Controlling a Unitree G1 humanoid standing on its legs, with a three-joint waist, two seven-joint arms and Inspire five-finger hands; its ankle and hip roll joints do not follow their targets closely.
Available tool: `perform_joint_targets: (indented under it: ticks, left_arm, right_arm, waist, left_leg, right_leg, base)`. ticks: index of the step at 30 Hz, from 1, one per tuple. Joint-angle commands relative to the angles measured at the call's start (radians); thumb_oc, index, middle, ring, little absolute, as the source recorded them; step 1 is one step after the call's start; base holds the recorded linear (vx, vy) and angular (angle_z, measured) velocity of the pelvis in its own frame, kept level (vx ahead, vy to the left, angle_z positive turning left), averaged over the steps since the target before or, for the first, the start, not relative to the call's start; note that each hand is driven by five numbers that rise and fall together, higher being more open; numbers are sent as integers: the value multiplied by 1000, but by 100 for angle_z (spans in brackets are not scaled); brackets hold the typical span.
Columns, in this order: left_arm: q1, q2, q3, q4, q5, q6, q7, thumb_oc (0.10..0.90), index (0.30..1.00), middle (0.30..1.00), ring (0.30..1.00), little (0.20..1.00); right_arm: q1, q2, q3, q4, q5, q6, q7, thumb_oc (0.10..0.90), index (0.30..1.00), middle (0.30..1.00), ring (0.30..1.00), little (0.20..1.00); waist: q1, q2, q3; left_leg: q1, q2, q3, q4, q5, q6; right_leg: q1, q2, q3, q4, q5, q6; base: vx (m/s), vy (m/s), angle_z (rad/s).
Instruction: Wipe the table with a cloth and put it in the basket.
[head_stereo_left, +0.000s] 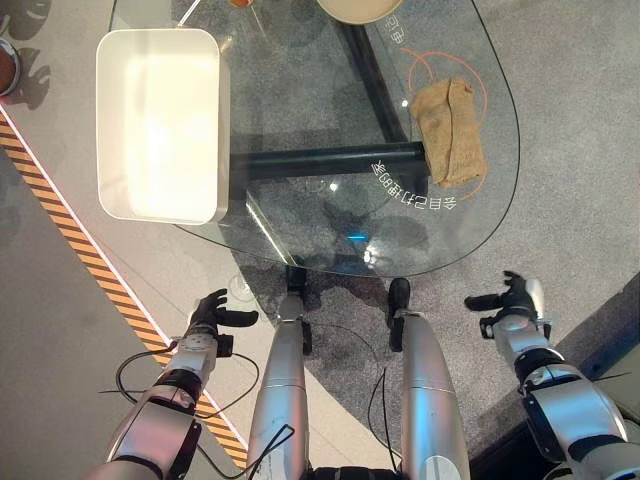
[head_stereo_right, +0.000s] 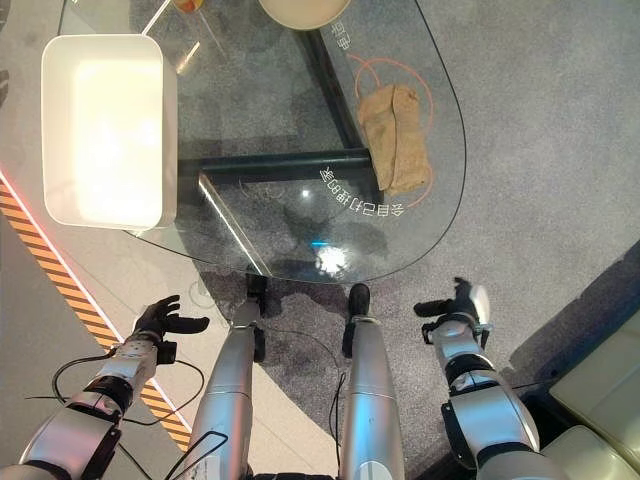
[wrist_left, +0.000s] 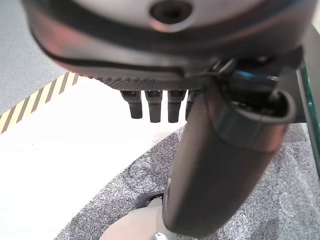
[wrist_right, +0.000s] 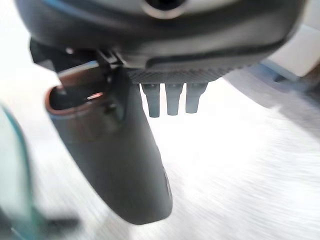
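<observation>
A tan folded cloth (head_stereo_left: 450, 131) lies on the right part of the glass table (head_stereo_left: 300, 120), inside an orange ring printed on the glass. A white rectangular basket (head_stereo_left: 158, 122) stands on the table's left side. My left hand (head_stereo_left: 213, 316) hangs below the table's near edge on the left, fingers straight and holding nothing. My right hand (head_stereo_left: 515, 300) hangs below the near edge on the right, also with straight fingers and nothing in it. Both hands are well short of the cloth; their fingers (wrist_left: 152, 104) show extended in the wrist views (wrist_right: 172, 102).
A round pale plate (head_stereo_left: 358, 8) sits at the table's far edge, with an orange object (head_stereo_left: 240, 3) beside it. A dark bar (head_stereo_left: 330, 160) of the table frame runs under the glass. A striped black-and-orange floor line (head_stereo_left: 70, 220) runs along the left.
</observation>
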Motion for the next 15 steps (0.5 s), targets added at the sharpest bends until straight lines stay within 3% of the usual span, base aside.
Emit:
perform_joint_targets:
  ticks: [1,7,15]
  left_arm:
    - [61,61,26,43,-7,-39,27,800,900,900,900,900]
    - [62,58,19,44,-27,-42,33,800,900,900,900,900]
    - [48,59,-5,48,-48,-49,36,800,900,900,900,900]
  right_arm:
    - [-4,-103,-65,-113,86,-99,-171,800,900,900,900,900]
    - [-60,-124,-74,-268,100,-165,-311,800,900,900,900,900]
    - [-107,-137,-45,-394,71,-192,-413,800,900,900,900,900]
  waist:
    - [-4,-23,-15]
    - [-9,-20,-15]
    - [-13,-14,-15]
  left_leg:
    - [-12,-77,56,153,-154,84]
    - [-10,-80,56,134,-151,84]
    - [-4,-85,58,111,-145,80]
  right_leg:
    - [10,49,-28,-160,133,-20]
    - [8,51,-29,-173,135,-21]
    - [12,51,-30,-192,133,-21]
  base:
    - [0,0,0]
    - [-4,6,0]
    - [0,0,0]
